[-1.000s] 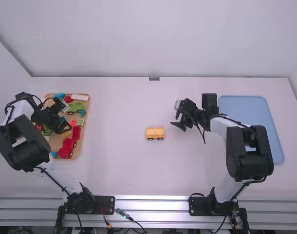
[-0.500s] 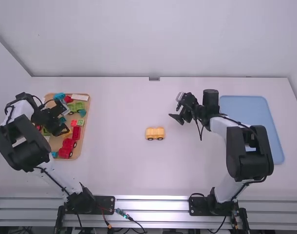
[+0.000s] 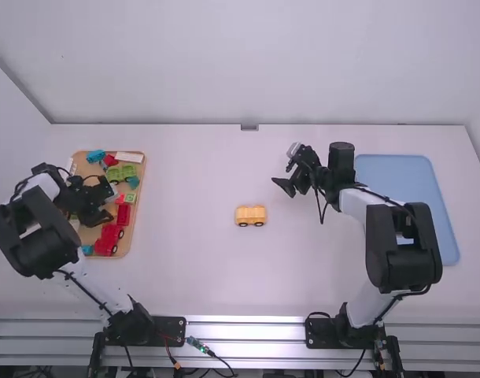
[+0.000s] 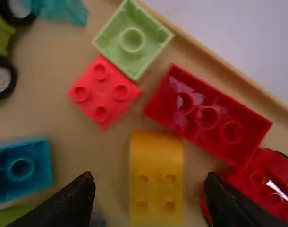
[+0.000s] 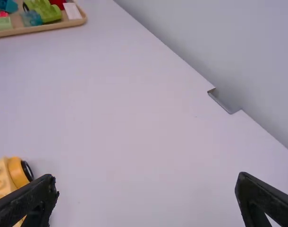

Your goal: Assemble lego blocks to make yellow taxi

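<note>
Across your white surface, the blue tray sits at three o'clock and the wooden tray at nine. Over the latter, your left tool has its fingers apart; your right tool, also spread, is at two o'clock from the yellow wheeled block. A yellow rounded block lies beneath your left tool

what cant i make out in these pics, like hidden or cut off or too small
- High view: most of the yellow brick, hidden by the left claw; the yellow car base's studs, too small to count.
- Left wrist view: the blue brick's far end, cut off by the left edge.
- Right wrist view: the rest of that base, cut off by the left edge and partly behind the right claw.
</note>
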Motion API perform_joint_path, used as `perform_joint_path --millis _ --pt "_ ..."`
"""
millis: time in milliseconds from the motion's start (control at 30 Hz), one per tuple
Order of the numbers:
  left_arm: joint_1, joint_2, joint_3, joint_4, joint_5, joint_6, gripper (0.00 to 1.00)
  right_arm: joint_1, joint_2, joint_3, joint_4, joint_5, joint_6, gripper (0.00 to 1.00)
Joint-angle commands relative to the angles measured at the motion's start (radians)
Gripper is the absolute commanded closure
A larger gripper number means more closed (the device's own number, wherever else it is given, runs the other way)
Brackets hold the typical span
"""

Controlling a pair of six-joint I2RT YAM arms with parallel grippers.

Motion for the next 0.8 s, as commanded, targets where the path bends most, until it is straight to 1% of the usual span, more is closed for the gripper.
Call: perform_joint_path --millis 0,100,233,433,600,767 --pt "0.045 0.007 -0.031 -0.010 0.148 0.120 0.39 -0.003 -0.018 0.019 -0.001 -0.006 0.011 0.01" --pt "0.079 0.007 -0.054 0.002 0.229 0.141 0.38 -0.003 -0.018 0.020 0.000 -0.006 0.010 0.01" --pt "0.093 0.008 -0.090 0.049 0.232 0.137 0.39 -0.003 -0.018 0.021 -0.002 -0.006 0.011 0.01" --pt "0.079 0.008 -0.133 0.146 0.254 0.068 0.49 -0.002 -0.018 0.020 -0.004 -0.006 0.011 0.01" --pt "0.083 0.008 -0.143 0.167 0.266 0.055 0.49 0.005 -0.018 0.020 -0.003 -0.006 0.011 0.01" --pt "0.087 0.029 -0.126 0.226 0.288 -0.062 0.47 0.005 -0.018 0.020 -0.003 -0.006 0.010 0.01"
